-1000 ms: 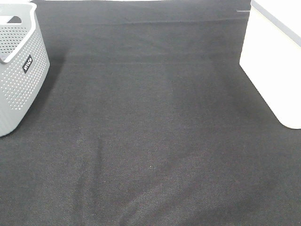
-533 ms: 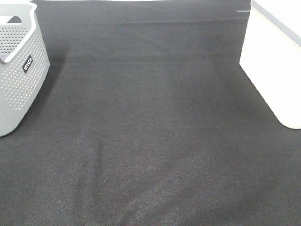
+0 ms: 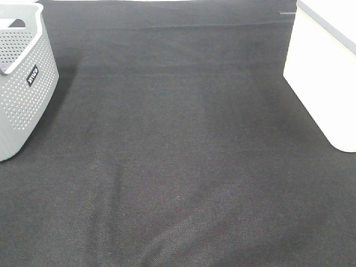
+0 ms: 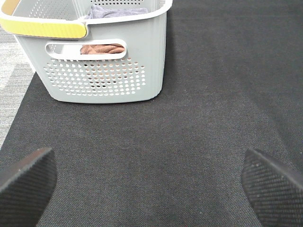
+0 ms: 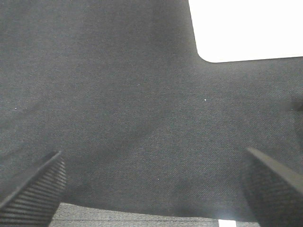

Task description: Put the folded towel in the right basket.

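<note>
A grey perforated basket (image 3: 22, 83) stands at the left edge of the exterior view. The left wrist view shows it (image 4: 102, 66) with folded towels inside: a brown one (image 4: 102, 48) behind the handle slot and a greyish one (image 4: 118, 12) on top. The right basket (image 3: 325, 78) is white, at the right edge; its corner shows in the right wrist view (image 5: 246, 28). My left gripper (image 4: 150, 189) is open and empty over the cloth in front of the grey basket. My right gripper (image 5: 154, 189) is open and empty near the white basket. Neither arm shows in the exterior view.
A black cloth (image 3: 178, 144) covers the table between the two baskets, with slight wrinkles at the front. The grey basket has a yellow handle (image 4: 45, 28). Grey carpeted floor (image 4: 9, 80) shows beyond the cloth's edge in the left wrist view.
</note>
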Robot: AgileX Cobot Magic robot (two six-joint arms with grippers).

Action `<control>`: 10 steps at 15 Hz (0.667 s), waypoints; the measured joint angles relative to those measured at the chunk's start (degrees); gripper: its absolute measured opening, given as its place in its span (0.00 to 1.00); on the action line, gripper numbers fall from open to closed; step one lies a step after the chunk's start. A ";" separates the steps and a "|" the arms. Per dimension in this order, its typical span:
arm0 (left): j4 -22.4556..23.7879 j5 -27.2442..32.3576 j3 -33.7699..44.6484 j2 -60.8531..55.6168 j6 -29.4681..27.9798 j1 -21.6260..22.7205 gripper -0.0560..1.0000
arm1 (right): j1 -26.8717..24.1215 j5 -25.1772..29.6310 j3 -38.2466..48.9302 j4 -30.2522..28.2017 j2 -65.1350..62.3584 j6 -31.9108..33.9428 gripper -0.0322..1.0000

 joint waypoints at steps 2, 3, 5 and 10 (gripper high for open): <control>0.00 0.00 0.00 0.00 0.00 0.00 0.99 | 0.00 -0.11 0.06 -1.66 0.00 -0.11 0.97; 0.00 0.00 0.00 0.00 0.00 0.00 0.99 | 0.00 -0.11 0.06 -1.83 0.00 -0.11 0.97; 0.00 0.00 0.00 0.00 0.00 0.00 0.99 | 0.00 -0.11 0.06 -1.83 0.00 -0.11 0.97; 0.00 0.00 0.00 0.00 0.00 0.00 0.99 | 0.00 -0.11 0.06 -1.83 0.00 -0.11 0.97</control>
